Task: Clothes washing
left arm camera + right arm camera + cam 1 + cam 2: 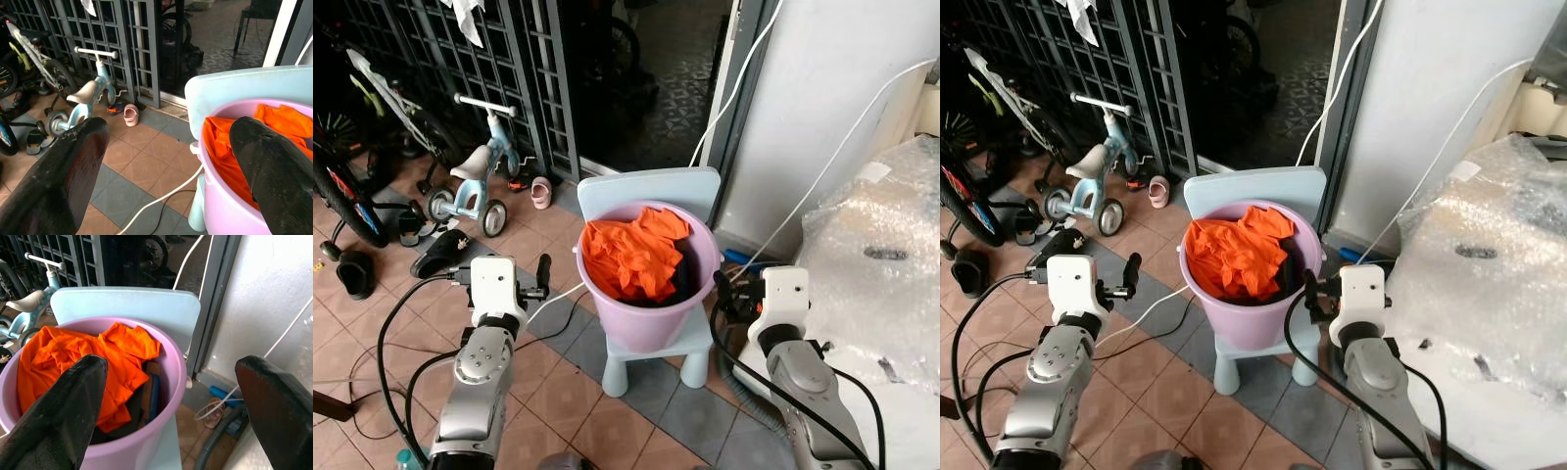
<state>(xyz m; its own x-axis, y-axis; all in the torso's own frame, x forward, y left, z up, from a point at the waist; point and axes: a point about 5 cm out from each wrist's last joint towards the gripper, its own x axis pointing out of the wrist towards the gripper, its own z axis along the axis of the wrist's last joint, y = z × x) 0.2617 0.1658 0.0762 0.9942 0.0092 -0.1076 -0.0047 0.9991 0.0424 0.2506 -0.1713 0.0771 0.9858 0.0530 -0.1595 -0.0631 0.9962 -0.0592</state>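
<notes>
Two tools flank a lilac bucket (651,313) standing on a small pale-blue chair (651,191): the left tool (166,161) and the right tool (171,401), both spread wide and holding nothing. Orange clothes (631,255) heap inside the bucket over darker items. Judging by this, washing has barely begun; the laundry is untouched and everything remains to do.

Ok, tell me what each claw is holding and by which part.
Nothing is held. The left claw and the right claw are both open, flanking the purple bucket of orange clothes without touching it.
</notes>
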